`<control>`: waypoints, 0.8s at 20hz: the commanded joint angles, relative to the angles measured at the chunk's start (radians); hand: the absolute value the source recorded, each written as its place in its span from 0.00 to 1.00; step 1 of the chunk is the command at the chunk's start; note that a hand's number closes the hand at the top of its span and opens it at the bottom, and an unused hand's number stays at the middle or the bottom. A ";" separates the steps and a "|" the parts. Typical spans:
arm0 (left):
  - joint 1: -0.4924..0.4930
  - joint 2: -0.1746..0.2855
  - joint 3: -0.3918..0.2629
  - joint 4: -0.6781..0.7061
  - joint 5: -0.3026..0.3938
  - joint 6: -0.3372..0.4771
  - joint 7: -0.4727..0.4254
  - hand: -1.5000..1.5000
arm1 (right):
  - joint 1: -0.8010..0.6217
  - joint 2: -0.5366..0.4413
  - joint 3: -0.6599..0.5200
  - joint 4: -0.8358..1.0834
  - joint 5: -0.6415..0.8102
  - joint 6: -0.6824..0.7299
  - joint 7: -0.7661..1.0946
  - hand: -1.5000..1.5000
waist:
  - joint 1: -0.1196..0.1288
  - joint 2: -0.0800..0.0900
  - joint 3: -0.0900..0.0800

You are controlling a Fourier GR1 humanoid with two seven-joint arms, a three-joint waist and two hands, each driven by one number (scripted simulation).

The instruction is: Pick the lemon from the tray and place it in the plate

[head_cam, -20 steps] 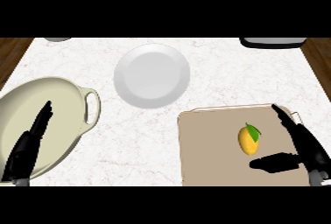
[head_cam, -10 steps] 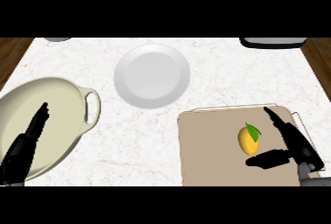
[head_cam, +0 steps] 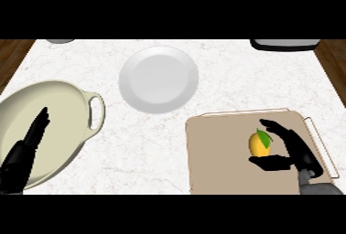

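Note:
The yellow lemon (head_cam: pixel 259 143), with a green leaf, lies on the tan tray (head_cam: pixel 216 160) at the lower right. My right hand (head_cam: pixel 294 151) reaches over the tray from the right. Its fingers (head_cam: pixel 277 128) arch just past the lemon's far end and its thumb (head_cam: pixel 267 162) lies just below the near end. The lemon sits in that gap and still rests on the tray. The white plate (head_cam: pixel 159 77) stands beyond the tray, up and to the left, with nothing on it. My left hand (head_cam: pixel 27 148) rests open at the lower left, fingers straight.
A large cream dish (head_cam: pixel 64 98) with a loop handle fills the left side, under my left hand. A dark appliance (head_cam: pixel 283 44) sits at the counter's far right edge and a grey item (head_cam: pixel 61 41) at the far left. Wood shows beyond both side edges.
My right hand has moved left over the tray, and its fingers and thumb now bracket the lemon. The left hand has barely shifted.

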 commanded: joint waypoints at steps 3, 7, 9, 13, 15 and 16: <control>0.013 -0.017 0.032 0.007 -0.018 -0.032 -0.020 0.50 | 0.004 0.034 -0.044 0.063 0.021 -0.018 -0.125 1.00 | -0.001 0.002 0.002; -0.014 -0.051 0.039 0.040 -0.045 -0.031 -0.037 0.50 | -0.026 0.053 -0.051 0.073 0.069 -0.013 -0.121 1.00 | -0.001 0.002 0.002; -0.048 -0.008 0.081 0.060 -0.025 -0.053 -0.017 0.50 | -0.027 0.081 -0.030 0.094 0.098 -0.052 -0.126 1.00 | -0.001 0.002 0.002; -0.037 -0.041 0.015 0.040 -0.042 -0.048 -0.026 0.50 | -0.292 -0.112 -0.034 0.286 0.235 0.032 -0.052 1.00 | 0.037 0.010 0.003; -0.066 -0.055 -0.008 0.001 -0.040 -0.051 0.023 0.50 | -0.381 -0.166 0.010 0.349 0.322 0.062 -0.013 1.00 | 0.063 0.015 0.003; -0.063 -0.052 0.001 0.035 -0.046 -0.046 -0.015 0.50 | -0.417 -0.158 0.000 0.445 0.338 0.024 -0.072 1.00 | 0.056 0.018 0.004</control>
